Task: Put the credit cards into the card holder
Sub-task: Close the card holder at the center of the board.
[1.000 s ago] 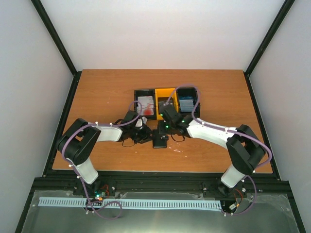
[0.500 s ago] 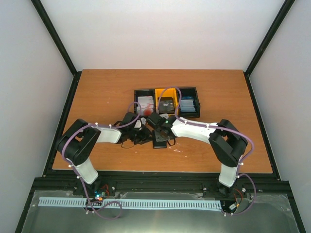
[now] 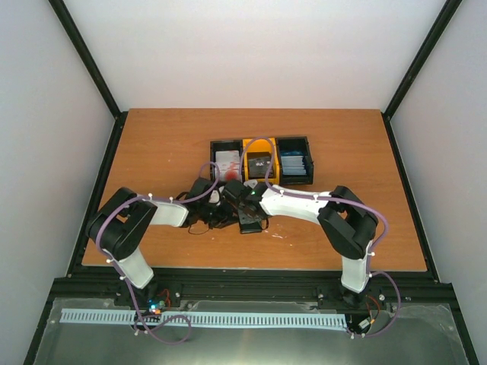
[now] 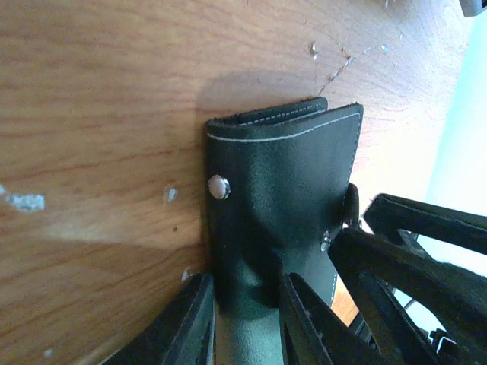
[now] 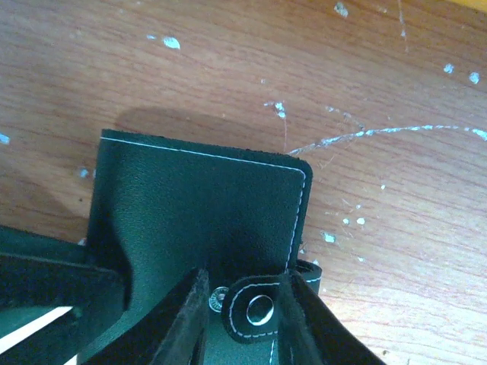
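The black card holder (image 3: 250, 223) lies shut on the table in front of the bins. In the left wrist view its near edge (image 4: 278, 198) sits between my left gripper's (image 4: 247, 281) fingers, which are closed on it. In the right wrist view the holder (image 5: 198, 213) lies under my right gripper (image 5: 242, 277). That gripper is open, with the clasp tab (image 5: 257, 308) between its fingers, against the right one. The tab is unsnapped beside its stud. In the top view a white card with a red blotch (image 3: 227, 166), a dark grey card (image 3: 260, 163) and blue cards (image 3: 293, 162) lie in the bins.
Three bins stand in a row at the back centre: a black one (image 3: 215, 144), a yellow one (image 3: 249, 144) and a black one (image 3: 307, 144). Both arms meet over the card holder near the table's middle front. Black frame rails edge the table.
My right arm has swung leftward, its gripper turning and sinking lower over the card holder. The left arm and the holder have hardly moved.
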`<state>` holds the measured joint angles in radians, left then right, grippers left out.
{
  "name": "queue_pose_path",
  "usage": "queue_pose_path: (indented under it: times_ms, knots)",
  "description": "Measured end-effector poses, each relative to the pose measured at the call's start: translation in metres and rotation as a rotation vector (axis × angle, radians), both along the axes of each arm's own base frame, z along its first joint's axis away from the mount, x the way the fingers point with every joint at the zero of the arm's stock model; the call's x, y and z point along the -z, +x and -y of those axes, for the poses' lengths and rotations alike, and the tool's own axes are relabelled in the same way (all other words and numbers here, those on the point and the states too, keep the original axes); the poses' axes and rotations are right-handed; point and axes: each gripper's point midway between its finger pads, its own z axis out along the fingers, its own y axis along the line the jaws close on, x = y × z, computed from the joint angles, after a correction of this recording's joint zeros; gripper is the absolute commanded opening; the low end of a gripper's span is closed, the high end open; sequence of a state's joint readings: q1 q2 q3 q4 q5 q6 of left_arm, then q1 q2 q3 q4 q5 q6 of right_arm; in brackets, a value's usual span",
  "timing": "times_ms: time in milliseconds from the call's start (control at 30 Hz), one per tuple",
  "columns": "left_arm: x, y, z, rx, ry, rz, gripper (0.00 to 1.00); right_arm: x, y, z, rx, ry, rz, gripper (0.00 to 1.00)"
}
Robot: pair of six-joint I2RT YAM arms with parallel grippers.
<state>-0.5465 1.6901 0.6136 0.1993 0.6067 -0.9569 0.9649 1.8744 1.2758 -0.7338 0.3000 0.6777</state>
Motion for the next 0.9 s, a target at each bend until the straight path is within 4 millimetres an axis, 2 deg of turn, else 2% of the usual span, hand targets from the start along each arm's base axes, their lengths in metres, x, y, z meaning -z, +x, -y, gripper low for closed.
queue_pose_path:
  times_ms: [133, 400, 700, 900]
  knots:
    - [0.0, -0.001, 0.0, 0.0, -0.008, -0.004, 0.26, 0.006, -0.001, 0.002, -0.001, -0.025, -0.008, 0.2]
    - [0.0, -0.002, -0.001, -0.004, -0.01, -0.007, 0.26, 0.003, 0.001, 0.002, 0.002, -0.033, 0.012, 0.03]
    - [0.0, -0.002, -0.001, -0.004, -0.011, -0.008, 0.26, 0.002, 0.003, 0.001, 0.004, -0.026, 0.02, 0.03]
    - [0.0, -0.002, -0.001, -0.003, -0.011, -0.009, 0.26, -0.011, 0.002, -0.001, 0.014, 0.036, 0.05, 0.03]
